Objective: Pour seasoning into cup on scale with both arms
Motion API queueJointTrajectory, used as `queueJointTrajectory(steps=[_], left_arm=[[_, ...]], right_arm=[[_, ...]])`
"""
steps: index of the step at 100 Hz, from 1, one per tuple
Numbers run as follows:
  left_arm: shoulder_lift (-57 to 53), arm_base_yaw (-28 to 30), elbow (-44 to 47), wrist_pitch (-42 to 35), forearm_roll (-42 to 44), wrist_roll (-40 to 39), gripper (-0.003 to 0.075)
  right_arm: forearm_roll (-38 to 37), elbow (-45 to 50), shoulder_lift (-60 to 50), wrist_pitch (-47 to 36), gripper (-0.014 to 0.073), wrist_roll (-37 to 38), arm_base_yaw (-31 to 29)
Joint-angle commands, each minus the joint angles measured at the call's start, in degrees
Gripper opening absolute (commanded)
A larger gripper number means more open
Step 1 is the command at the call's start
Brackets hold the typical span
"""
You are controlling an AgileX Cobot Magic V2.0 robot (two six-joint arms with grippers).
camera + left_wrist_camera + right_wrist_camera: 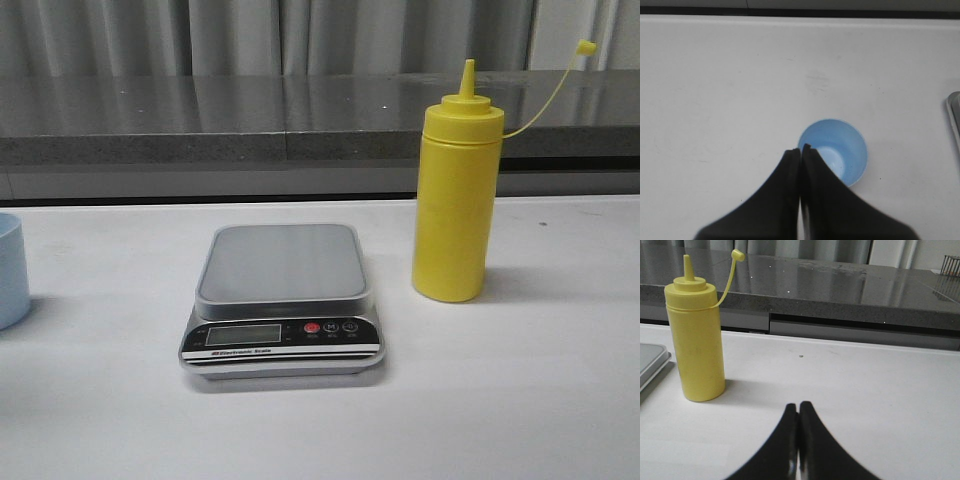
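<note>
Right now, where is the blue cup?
In the front view the cup stands on the white table at the far left edge, left of the scale, not on it.

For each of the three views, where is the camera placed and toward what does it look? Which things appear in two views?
Front view: faces forward over the table, at the scale, bottle and cup at left edge; no robot part shows.
Left wrist view: above the left claw, looking down into the cup; fingers closed.
Right wrist view: low behind the right claw, facing the bottle; fingers closed.
Shared: cup in front and left wrist; bottle in front and right wrist.
</note>
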Motion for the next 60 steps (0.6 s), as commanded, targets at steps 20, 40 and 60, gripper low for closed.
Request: queueJointTrajectory(steps=[20, 40, 60], left_arm=[[8.77, 0.17, -4.27, -2.51, -0.73, 0.74, 0.0007], [12.15, 0.17, -4.27, -1.62, -1.22, 0.74, 0.0344], [12.94, 0.17, -4.27, -2.36, -1.22, 0.36, 0.0547]], right_arm=[[-0.13, -1.17, -1.18, -4.79, -0.0066, -0.19, -0.34], [-0.13, -1.17, -1.18, -4.79, -0.0066, -0.19, -0.34], [-0.13, -1.17, -1.18, -4.79, -0.0066, -0.19, -0.34]])
